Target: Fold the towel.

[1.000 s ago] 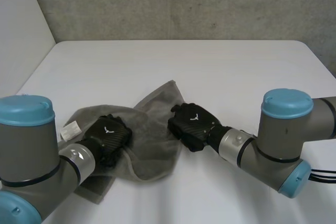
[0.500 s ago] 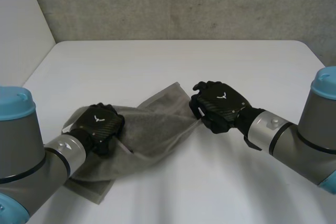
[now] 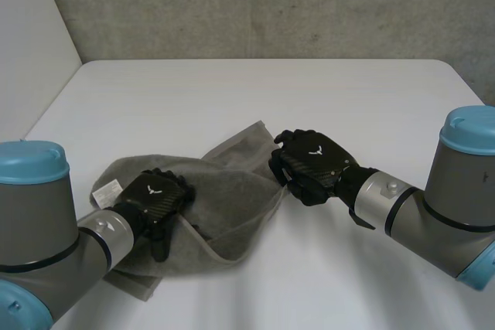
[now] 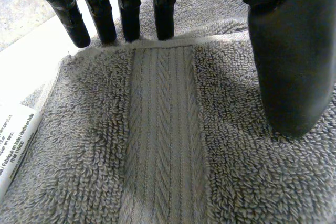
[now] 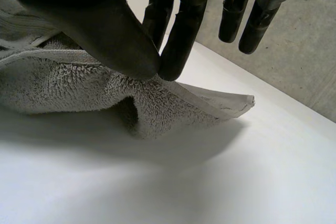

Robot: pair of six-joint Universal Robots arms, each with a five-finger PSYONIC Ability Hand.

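Evidently the grey towel (image 3: 224,199) lay bunched on the near part of the white table (image 3: 255,98), towards my left side, rumpled and with no clean fold in it. Its care label (image 3: 107,189) showed at the edge by my left wrist. My left hand (image 3: 155,195) rested on the towel's left half with its fingers straight and a little apart. Their tips sat at a hemmed edge beside the woven band (image 4: 163,129) and the thumb lay on the pile, pressing rather than gripping, as far as I could judge. My right hand (image 3: 313,164) was at the towel's right edge, thumb and fingers closed in a pinch on the hem, just short of a free corner (image 5: 239,102) that lay on the table beyond my fingertips. The cloth rose from the table up to that pinch. I took this for the spreading-out step, before any fold proper, with one hand anchoring and the other drawing the edge out. The next move, I judged, called for pulling the pinched hem away from the anchored side until the cloth lay flat, with a firm pinch and steady weight on the left, since slack terry could bunch or slide.
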